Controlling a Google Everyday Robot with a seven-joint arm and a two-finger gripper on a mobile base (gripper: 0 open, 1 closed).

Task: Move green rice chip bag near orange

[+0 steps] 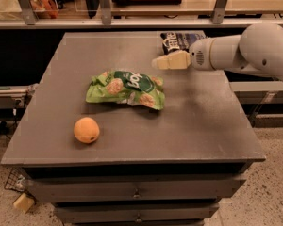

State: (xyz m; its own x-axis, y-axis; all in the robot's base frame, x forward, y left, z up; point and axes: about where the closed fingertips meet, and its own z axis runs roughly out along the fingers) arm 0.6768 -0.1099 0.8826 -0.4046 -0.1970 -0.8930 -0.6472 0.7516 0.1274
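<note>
The green rice chip bag [127,88] lies crumpled and flat near the middle of the grey table [203,126]. The orange [86,129] sits on the table to the front left of the bag, about a hand's width from it. My gripper [156,62] hangs above the table to the right and behind the bag, pointing left. It holds nothing and does not touch the bag. The white arm [254,51] reaches in from the right edge.
A dark navy-blue snack bag [179,40] lies at the table's back right, just behind the gripper. Behind the table runs a metal rail with shelving [132,22]. Drawers [137,192] sit under the tabletop.
</note>
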